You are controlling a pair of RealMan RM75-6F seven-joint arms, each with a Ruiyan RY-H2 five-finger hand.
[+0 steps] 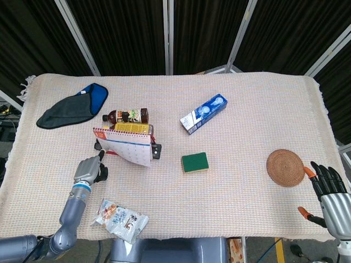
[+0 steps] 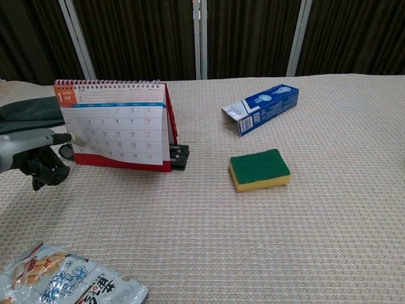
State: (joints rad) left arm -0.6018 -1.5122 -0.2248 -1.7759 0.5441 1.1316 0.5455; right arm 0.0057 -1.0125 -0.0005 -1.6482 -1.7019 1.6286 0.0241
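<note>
left hand mostly curled, one extended fingertip touching the spiral-bound paper desk calendar, which stands tilted on the woven tablecloth, hiding part of the bottle behind. right hand spread, holding nothing, cut off at frame edge beside round woven coaster.

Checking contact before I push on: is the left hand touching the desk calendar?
Yes, the left hand has a fingertip against the desk calendar's front page.
</note>
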